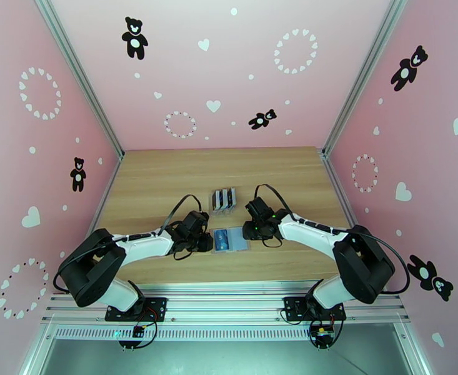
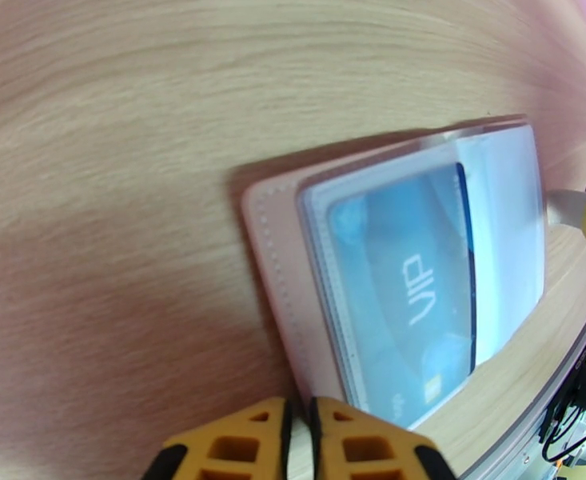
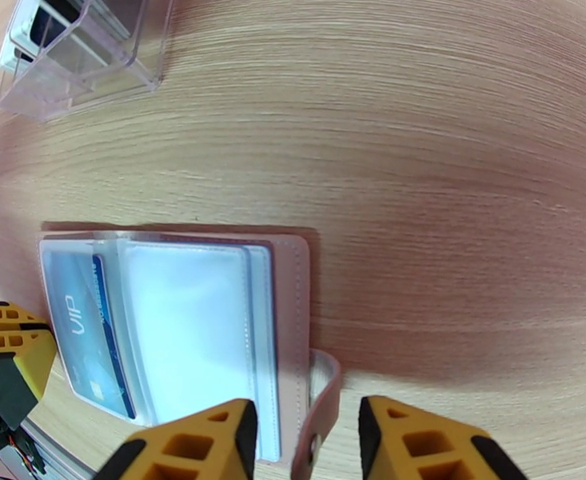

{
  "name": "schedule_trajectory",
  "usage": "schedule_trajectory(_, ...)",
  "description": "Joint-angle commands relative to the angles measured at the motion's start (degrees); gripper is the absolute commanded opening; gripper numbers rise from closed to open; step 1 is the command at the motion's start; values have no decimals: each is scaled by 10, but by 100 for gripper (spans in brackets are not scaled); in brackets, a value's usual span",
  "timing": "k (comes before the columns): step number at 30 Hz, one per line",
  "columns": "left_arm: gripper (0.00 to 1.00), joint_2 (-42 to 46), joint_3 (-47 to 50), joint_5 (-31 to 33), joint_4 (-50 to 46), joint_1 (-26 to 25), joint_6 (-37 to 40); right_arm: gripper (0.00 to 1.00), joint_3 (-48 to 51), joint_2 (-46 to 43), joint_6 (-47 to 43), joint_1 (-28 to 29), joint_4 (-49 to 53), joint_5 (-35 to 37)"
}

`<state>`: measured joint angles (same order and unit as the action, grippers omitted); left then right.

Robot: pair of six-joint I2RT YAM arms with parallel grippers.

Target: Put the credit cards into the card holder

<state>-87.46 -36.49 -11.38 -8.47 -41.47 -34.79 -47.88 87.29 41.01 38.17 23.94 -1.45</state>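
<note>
- Right wrist view: the holder (image 3: 289, 298) lies open on the table (image 3: 452, 154), with one blue card (image 3: 77, 322) sleeved.
- The right tool (image 3: 307, 410) gapes around the snap tab (image 3: 328, 378), gripping nothing.
- The left tool (image 2: 298, 406) looks pinched on the holder's edge.
- The holder is probably light and floppy with slick sleeves, so the stiffer cover edge is the best place to hold it.

Seen from high behind the arm bases (image 1: 135, 307), looking down on the whole table (image 1: 166, 176). From each wrist, close and low (opposite sides), sharing the open card holder (image 3: 296, 314).
</note>
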Motion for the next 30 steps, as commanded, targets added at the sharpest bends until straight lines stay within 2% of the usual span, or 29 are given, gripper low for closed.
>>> schedule_trajectory(1, 18, -18, -7, 5, -9, 6, 2, 37, -14, 10, -8, -1, 12, 5)
schedule_trajectory(9, 18, -22, -12, 3, -14, 11, 4, 30, -21, 10, -12, -1, 18, 4)
schedule_trajectory(30, 18, -33, -3, -4, 10, 14, -7, 27, 0, 15, -13, -1, 9, 9)
